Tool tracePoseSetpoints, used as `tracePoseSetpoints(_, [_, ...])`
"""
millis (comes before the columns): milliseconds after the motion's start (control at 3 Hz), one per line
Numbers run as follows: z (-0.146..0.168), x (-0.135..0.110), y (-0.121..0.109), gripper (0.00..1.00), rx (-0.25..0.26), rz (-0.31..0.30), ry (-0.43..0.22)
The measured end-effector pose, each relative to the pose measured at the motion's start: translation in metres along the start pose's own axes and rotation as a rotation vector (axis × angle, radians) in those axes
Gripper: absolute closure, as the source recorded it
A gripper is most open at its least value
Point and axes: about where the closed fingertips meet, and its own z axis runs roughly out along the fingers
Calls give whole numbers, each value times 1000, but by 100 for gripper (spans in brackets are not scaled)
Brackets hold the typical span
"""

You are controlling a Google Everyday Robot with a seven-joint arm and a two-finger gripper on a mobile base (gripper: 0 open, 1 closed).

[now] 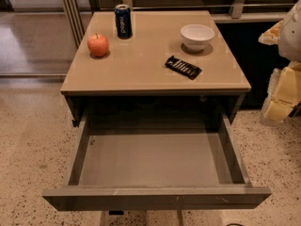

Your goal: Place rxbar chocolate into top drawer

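While the drawer [155,197] stands pulled out wide toward the camera, the bar [183,67] lies on the table [136,76] above it and not in the drawer. The bar is flat on the tan top, in the right half, and it is turned at a slant, so its left end is farther from the front edge than its right end. Its wrapper is black with white letters.

The bar is near the bowl [197,42], in front of it and a little to the left, and the two do not touch. The bowl is white and stands toward the back right corner. A dark blue can [123,21] stands upright near the back edge, left of the middle. A red-orange apple [98,44] sits in front of the can and to its left, close to the left edge; the can and the apple are near each other but apart.

The drawer is grey, wide and shallow. Its flat bottom and low sides are in full view, and its plain front panel is the part nearest to the camera.

The gripper [282,98] is at the right edge of the view, beside the right side of the table and apart from it, above the speckled floor [28,140]. It is pale yellow and white, and the edge of the view cuts part of it off. It is open. It is well apart from the bar.
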Motion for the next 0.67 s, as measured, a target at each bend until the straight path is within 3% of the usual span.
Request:
tracePoseSetpoints(333, [0, 0, 0, 0, 0, 0, 0])
tracePoseSetpoints(667, [10, -6, -23, 0, 65, 46, -64])
